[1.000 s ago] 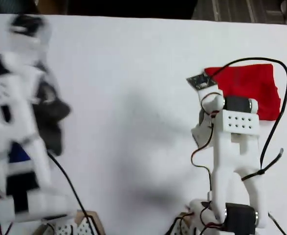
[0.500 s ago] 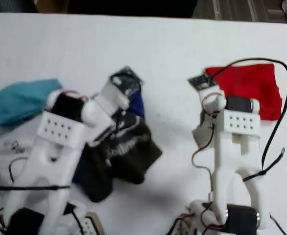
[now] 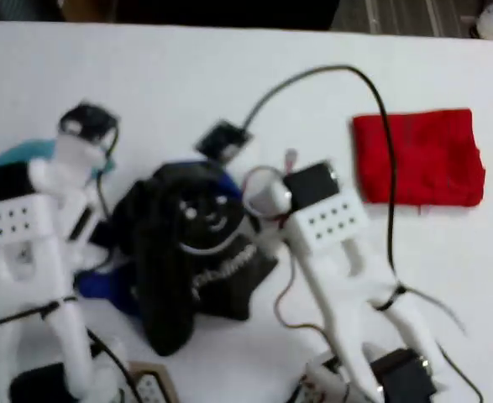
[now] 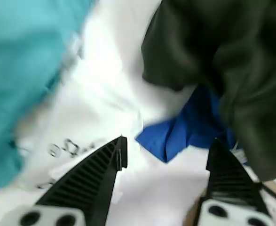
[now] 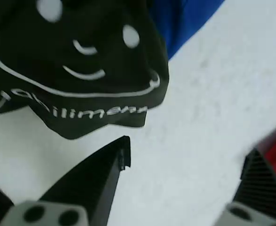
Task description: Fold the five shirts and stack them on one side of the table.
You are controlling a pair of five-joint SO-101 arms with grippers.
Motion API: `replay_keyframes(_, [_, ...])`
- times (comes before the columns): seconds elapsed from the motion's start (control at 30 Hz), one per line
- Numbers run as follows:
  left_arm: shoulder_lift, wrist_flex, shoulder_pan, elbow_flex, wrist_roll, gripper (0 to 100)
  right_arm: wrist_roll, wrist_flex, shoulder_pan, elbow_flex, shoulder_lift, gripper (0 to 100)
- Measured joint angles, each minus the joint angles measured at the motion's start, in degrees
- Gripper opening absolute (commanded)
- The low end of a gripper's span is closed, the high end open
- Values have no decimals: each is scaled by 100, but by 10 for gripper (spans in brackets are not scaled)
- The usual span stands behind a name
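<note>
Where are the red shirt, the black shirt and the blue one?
Red shirt (image 3: 418, 158), high view, middle of the folded cloth.
Black shirt (image 5: 67, 56), right wrist view, on its printed face.
Blue shirt (image 4: 185, 129), left wrist view, the fold poking out.

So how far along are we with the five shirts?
Done: the red shirt lies folded on one side. In hand: nothing; the left gripper and right gripper hover open by the black shirt. Left: it lies crumpled over the blue shirt, with the teal shirt and white shirt unfolded beside; four to fold and stack.
</note>
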Motion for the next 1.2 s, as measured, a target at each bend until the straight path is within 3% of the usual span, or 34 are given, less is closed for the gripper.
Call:
replay_keyframes(0.3, [0, -1020, -316, 1899, -220, 286, 0, 185, -1424, -914, 1925, 365])
replay_keyframes(0.37, [0, -1169, -325, 2171, -220, 286, 9, 185, -1459, -1046, 2409, 265])
replay_keyframes(0.43, [0, -1371, -334, 2382, -220, 286, 123, 176, -1363, -1213, 2857, 103])
replay_keyframes(0.47, [0, -1459, -334, 2453, -220, 286, 167, 176, -1257, -1336, 3068, 18])
replay_keyframes(0.53, [0, -1609, -308, 2567, -220, 286, 202, 167, -958, -1644, 3429, 46])
replay_keyframes(0.6, [0, -1644, -176, 2690, -334, 286, 202, 167, -536, -2040, 3631, 13])
replay_keyframes(0.93, [-9, -2057, 1081, 3235, -484, 286, 457, 501, 1626, -3938, 3226, 20])
replay_keyframes(1.2, [-18, -2119, 1389, 3235, -484, 286, 563, 501, 2295, -4053, 2356, 20])
